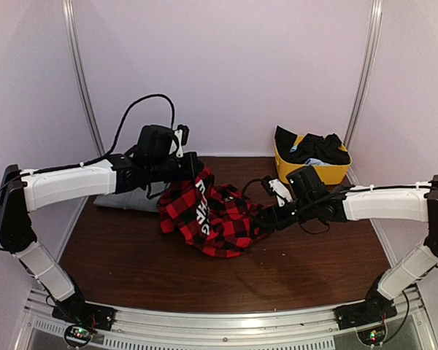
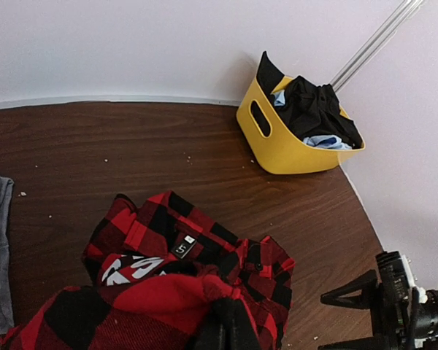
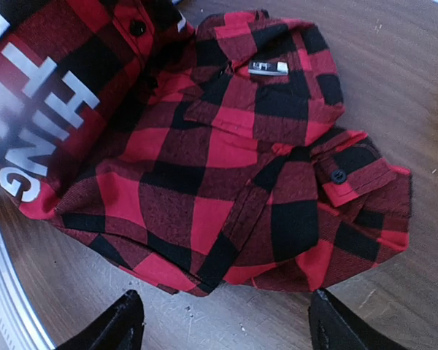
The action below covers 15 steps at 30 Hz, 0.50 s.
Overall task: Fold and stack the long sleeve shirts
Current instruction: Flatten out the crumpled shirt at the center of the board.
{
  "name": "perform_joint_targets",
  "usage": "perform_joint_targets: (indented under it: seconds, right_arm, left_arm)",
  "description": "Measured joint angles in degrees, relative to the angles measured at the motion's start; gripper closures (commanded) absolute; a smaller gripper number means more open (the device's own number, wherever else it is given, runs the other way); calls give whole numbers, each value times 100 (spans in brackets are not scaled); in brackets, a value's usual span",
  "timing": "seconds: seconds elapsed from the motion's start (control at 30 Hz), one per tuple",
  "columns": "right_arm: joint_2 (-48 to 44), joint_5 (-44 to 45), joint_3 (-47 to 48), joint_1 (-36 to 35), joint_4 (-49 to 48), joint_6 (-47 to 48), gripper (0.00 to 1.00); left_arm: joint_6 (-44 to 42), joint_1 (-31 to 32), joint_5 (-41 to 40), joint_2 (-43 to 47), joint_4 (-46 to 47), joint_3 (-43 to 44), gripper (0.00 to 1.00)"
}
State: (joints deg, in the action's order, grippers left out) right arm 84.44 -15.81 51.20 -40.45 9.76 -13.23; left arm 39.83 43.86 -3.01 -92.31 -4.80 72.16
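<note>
Plainly, left pincer [image 1: 196, 169] grips the flannel shirt [image 1: 213, 216]; right pincer [image 3: 223, 319] gapes just beside it.

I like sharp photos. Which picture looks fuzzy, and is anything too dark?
Top external view: soft, grainy, with a lilac tint. Right wrist view: flannel shirt crisp, but the right fingers at the bottom are dark and blurred. Left wrist view: yellow bin clear, evenly lit.

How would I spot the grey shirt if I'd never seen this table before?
Find the brown wooden table; a crumpled red-and-black checked shirt lies in its middle. Just left of that in the top view, toward the back, lies the grey shirt, flat on the wood. It is the only plain grey cloth, with no checks, and it is not in the yellow bin.
</note>
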Motion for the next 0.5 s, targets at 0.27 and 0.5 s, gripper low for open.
perform_joint_targets:
  seconds: [0.27,0.5]
  right_arm:
    - [651,-782,-470,-68,-1071,-1010,38]
    - [1054,-1032,-544,-146,-1714,-1563,42]
  left_arm:
    - [-61,-68,-186,195,0,-17,100]
    - [-103,-68,-232,256,22,-37,100]
